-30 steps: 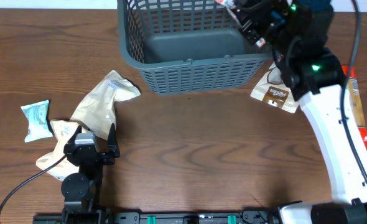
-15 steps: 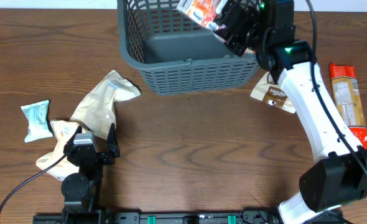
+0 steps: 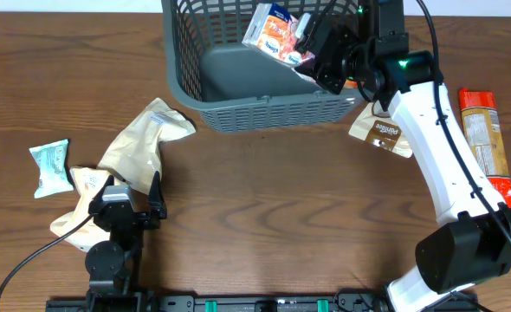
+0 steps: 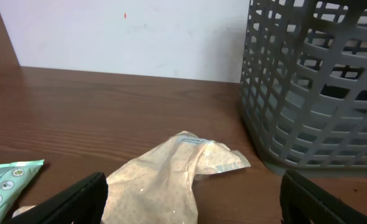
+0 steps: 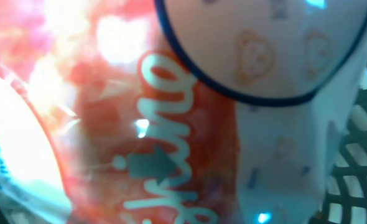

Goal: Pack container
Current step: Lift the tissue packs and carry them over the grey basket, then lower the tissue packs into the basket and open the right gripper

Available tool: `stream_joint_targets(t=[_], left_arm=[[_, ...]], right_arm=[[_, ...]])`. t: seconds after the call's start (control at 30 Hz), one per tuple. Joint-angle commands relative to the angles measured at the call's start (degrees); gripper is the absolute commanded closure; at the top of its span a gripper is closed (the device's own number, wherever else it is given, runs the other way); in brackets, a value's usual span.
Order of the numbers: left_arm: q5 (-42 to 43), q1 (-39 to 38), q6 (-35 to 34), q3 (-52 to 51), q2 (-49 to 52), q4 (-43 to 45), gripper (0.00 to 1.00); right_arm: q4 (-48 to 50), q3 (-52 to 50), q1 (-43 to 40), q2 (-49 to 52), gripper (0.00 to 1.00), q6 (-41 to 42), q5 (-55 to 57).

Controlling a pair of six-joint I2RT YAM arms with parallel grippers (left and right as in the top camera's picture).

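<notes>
Further left than before, the packet [image 3: 273, 24] hangs over the basket [image 3: 264, 113] at the worktop's [image 3: 281, 217] back. The left claw [image 3: 134, 195] waits open and empty by a tan bag [image 3: 139, 139]. The right claw [image 3: 312, 43] grips the packet; letting go looks like the next move.

The large dark grey plastic basket [image 3: 264, 108] stands upright on the far side of the table, a little right of the middle, and its far end runs out of the overhead view. It is rectangular, with slotted lattice walls, a thick rim and a solid grey floor that shows through the open top. In the left wrist view its lattice wall [image 4: 308, 93] rises at the right. A red-and-white glossy packet [image 3: 273, 26] hangs tilted above the basket's right half.
</notes>
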Motion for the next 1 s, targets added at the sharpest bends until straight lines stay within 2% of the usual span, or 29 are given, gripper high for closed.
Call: stream_joint_targets(t=[0.0,0.07,0.17,0.2,0.23,0.3,0.4,0.73,0.97], left_arm=[[-1.3,-0.3,-0.9,-1.0,0.1,-1.2,0.19],[-1.3,-0.3,-0.9,-1.0,0.1,-1.2,0.19],[-1.3,-0.3,-0.9,-1.0,0.1,-1.2,0.19],[-1.3,-0.3,-0.9,-1.0,0.1,-1.2,0.19],[-1.3,-0.3,-0.9,-1.0,0.1,-1.2,0.19],[-1.3,-0.3,-0.9,-1.0,0.1,-1.2,0.19],[-1.3,-0.3,-0.9,-1.0,0.1,-1.2,0.19],[-1.3,-0.3,-0.9,-1.0,0.1,-1.2,0.19],[-1.3,-0.3,-0.9,-1.0,0.1,-1.2,0.19]], right_arm=[[-1.7,-1.9,0.6,3.2,0.79,-0.5,2.2],[-0.1,-1.9,0.6,3.2,0.78,-0.4,2.8],[2.0,-1.8,0.5,3.2,0.65,-0.2,3.7],[2.6,-1.8,0.5,3.2,0.64,0.1,3.8],[3.1,-1.8,0.5,3.2,0.58,0.7,3.9],[3.7,-1.8,0.5,3.2,0.33,0.7,3.9],[4.4,-1.8,0.5,3.2,0.21,0.7,3.9],[9.7,-0.1,0.5,3.2,0.17,2.0,5.4],[10.1,2.9,0.5,3.2,0.18,2.2,8.0]])
